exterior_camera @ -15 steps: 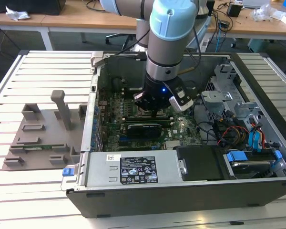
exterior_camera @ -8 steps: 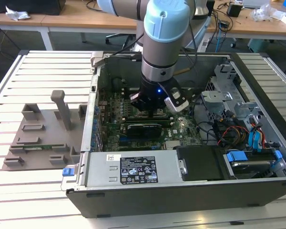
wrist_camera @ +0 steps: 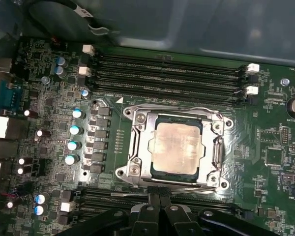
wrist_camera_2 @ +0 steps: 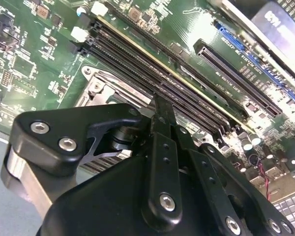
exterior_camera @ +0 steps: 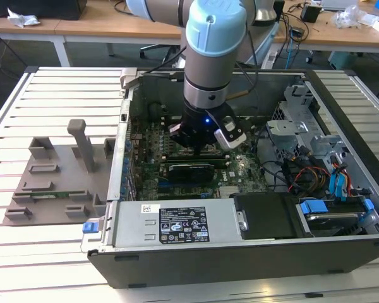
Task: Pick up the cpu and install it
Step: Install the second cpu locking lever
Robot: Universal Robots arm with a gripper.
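Observation:
The cpu (wrist_camera: 176,146), a small square chip with a silvery top plate, lies flat inside the metal-edged socket frame (wrist_camera: 135,147) on the green motherboard. In the first wrist view my gripper (wrist_camera: 155,197) hovers just off one edge of the socket, its black fingers drawn together with nothing between them. The second wrist view has the gripper (wrist_camera_2: 162,109) tip over the memory slots beside the socket frame (wrist_camera_2: 96,88). In the exterior view the gripper (exterior_camera: 201,149) reaches down into the open computer case (exterior_camera: 123,120).
Rows of memory slots (wrist_camera: 167,73) flank the socket on two sides. A long black expansion card (exterior_camera: 189,172) lies close to the gripper. The power supply (exterior_camera: 177,224) and drive cage (exterior_camera: 303,126) wall in the board. A grey fixture (exterior_camera: 57,177) sits at the exterior view's left.

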